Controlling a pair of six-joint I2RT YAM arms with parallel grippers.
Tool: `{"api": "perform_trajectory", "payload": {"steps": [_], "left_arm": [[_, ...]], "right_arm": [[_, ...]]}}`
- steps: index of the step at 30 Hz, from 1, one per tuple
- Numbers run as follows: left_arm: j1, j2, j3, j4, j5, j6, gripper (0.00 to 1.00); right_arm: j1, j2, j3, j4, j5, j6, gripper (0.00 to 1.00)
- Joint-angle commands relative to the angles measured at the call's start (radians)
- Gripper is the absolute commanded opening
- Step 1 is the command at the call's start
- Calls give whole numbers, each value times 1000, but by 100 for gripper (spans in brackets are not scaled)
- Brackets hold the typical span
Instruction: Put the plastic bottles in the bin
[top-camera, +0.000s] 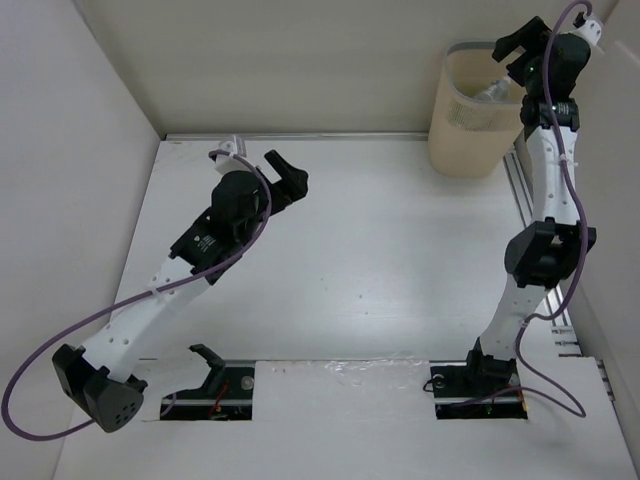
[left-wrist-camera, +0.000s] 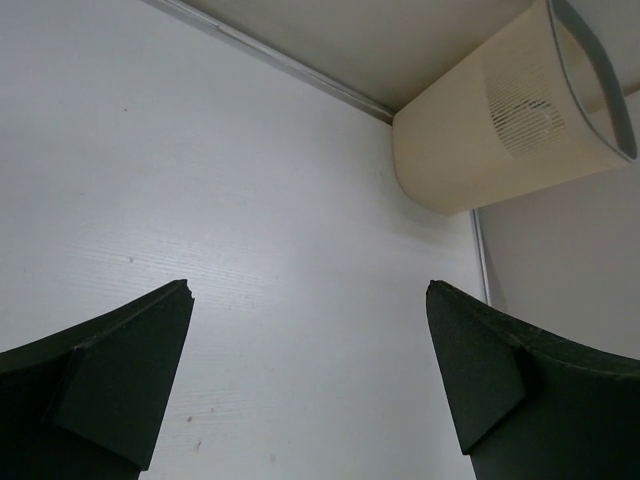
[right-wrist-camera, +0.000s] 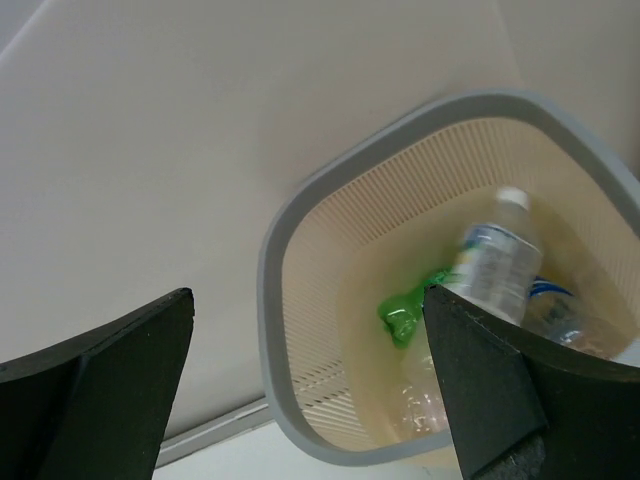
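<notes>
Hand of the right arm (right-wrist-camera: 310, 300), wide open and empty, hangs above the tall beige plastic wastebasket (right-wrist-camera: 268, 300) at the far right corner. Inside are a clear white-capped plastic bottle (right-wrist-camera: 495, 265), a green bottle (right-wrist-camera: 404, 316) and other clear ones. Hand of the left arm (left-wrist-camera: 310, 290), equally open and empty, hovers over the white tabletop (left-wrist-camera: 200, 200).

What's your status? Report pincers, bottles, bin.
Left pincer open, empty, over the white table. Right pincer open, above the tall beige plastic bin. Clear white-capped plastic bottle and green bottle inside bin. Nothing blocking.
</notes>
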Motion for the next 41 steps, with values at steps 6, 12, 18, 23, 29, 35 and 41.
{"api": "perform_trajectory", "payload": {"steps": [6, 12, 18, 23, 29, 35, 41], "left_arm": [[-2, 18, 134, -139, -68, 70, 100], [-2, 18, 283, -294, -175, 109, 100], [-2, -17, 367, -388, -251, 158, 100], [-2, -100, 360, -428, -237, 201, 100], [-2, -175, 265, -426, -202, 210, 100], [-2, -247, 150, -426, -214, 219, 100], [-2, -293, 105, -426, -228, 219, 100]], "right_arm": [[44, -138, 5, -194, 62, -96, 100], [137, -414, -192, -313, 78, -223, 100], [268, -759, -577, -336, 95, -274, 100], [393, -1018, -765, -442, 177, -299, 100], [473, -1170, -818, -559, 201, -308, 100], [493, -1267, -873, -599, 187, -337, 100], [506, -1299, -925, -576, 201, -337, 100]]}}
